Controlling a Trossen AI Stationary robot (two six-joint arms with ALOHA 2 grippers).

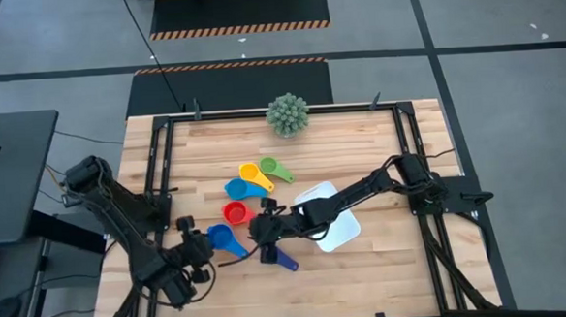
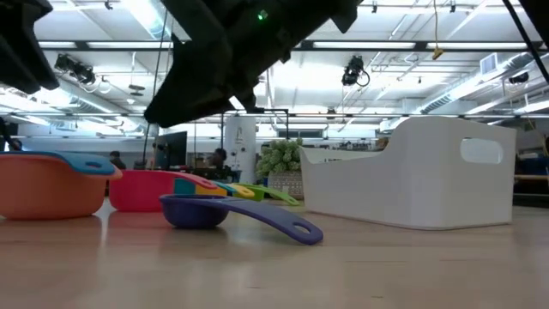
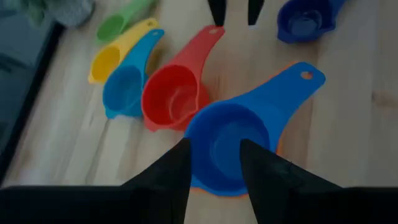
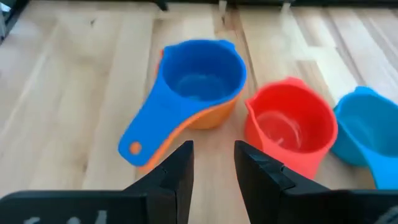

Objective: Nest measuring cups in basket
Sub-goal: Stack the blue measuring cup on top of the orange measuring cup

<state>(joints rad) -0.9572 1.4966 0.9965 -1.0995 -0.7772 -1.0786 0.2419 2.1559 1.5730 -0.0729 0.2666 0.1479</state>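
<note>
Blue cup [image 4: 198,78] sat nested in orange; the others lay loose outside the basket [image 1: 332,217]. Both grippers' fingers stood slightly parted, grasping nothing

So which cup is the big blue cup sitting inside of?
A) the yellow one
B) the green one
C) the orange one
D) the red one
C: in the right wrist view an orange cup shows as a rim and handle edge right under the blue cup, while the red cup stands beside them.
</note>
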